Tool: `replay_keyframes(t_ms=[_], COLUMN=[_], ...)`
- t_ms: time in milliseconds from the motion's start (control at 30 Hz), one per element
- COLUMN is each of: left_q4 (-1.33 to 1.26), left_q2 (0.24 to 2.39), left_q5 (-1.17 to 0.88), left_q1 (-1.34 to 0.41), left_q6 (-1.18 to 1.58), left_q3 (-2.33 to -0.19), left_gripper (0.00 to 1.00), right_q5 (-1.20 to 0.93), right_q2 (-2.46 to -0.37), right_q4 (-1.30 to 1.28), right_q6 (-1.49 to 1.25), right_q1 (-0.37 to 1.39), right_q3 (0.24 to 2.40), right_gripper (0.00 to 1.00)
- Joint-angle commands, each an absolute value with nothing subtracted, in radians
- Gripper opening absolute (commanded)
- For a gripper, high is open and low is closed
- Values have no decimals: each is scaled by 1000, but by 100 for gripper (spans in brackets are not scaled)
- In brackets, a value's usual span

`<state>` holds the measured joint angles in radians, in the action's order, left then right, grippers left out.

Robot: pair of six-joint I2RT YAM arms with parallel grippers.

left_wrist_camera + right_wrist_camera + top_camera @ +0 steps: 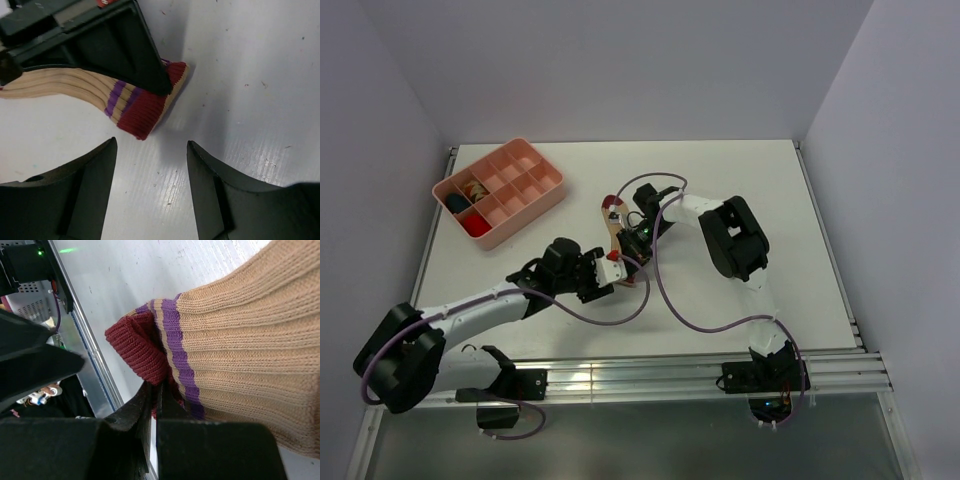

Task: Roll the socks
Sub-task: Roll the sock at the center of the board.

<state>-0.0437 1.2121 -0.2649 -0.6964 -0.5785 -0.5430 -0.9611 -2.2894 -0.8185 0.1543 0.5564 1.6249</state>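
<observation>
Top external: tan sock point(611, 222) flat near the table's point(770, 200) middle. Left wrist: left gripper point(150, 150) spread wide, just short of red cuff point(145, 107). Right wrist: right gripper point(152, 407) pinched on that cuff; soft, light, floppy, likely best gripped at cuff edge.

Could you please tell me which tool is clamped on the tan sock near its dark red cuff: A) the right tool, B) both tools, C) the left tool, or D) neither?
A: the right tool is shut on the tan sock, while the left tool stands open just short of it.
</observation>
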Motion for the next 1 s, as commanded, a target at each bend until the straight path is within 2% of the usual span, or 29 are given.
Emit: replay_keyframes(t_ms=[0,367,633,967], left_q4=[-89,-202,-104,-51], left_q2=[1288,1410,1447,1494], left_q5=[-299,-219,-279,-213], left_q1=[-719,-746,-749,-778], left_q6=[-673,-762,-782,-818], left_q3=[-586,-633,-670,-667], left_gripper=[63,60,57,55], right_q5=[-830,-822,-824,-818], right_q2=[-2304,-2296,-2306,-2301], right_q4=[-851,-848,-841,-833], right_q6=[193,209,207,201], right_q1=[558,558,557,557], right_q3=[1618,1597,1597,1591], right_gripper=[0,0,0,0])
